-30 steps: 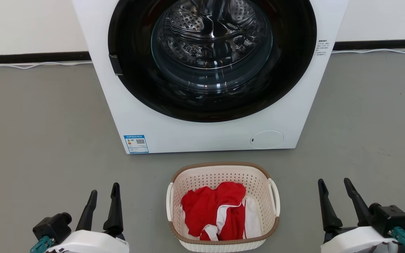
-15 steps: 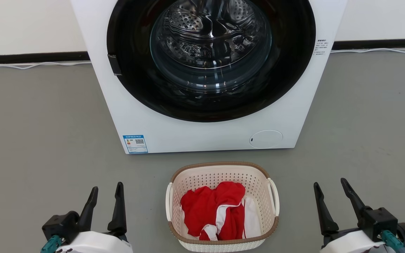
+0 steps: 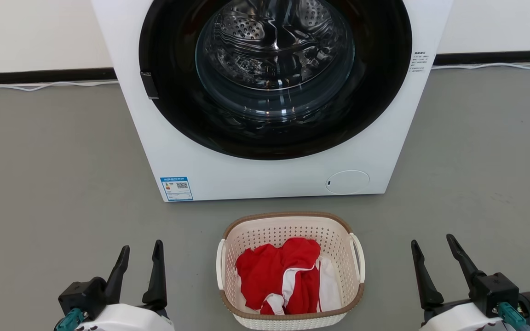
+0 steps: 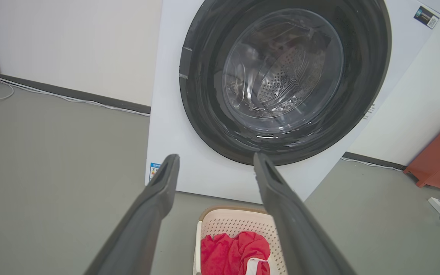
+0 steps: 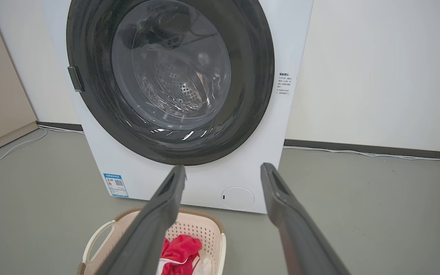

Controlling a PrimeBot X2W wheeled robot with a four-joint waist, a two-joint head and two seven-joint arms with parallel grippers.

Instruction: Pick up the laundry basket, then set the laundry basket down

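**Laundry basket on the floor; both tools wide and empty.**

The laundry basket [image 3: 288, 215] stands upright on the grey floor [image 3: 53, 174], just in front of the white washing machine [image 3: 265, 181] and apart from it. A red garment [image 3: 269, 271] with white trim lies inside. The left tool [image 3: 141, 246] is positioned to the basket's left and the right tool [image 3: 431, 240] to its right. Each is clear of the white side handles, with fingers spread wide, gripping nothing and pointing toward the machine.
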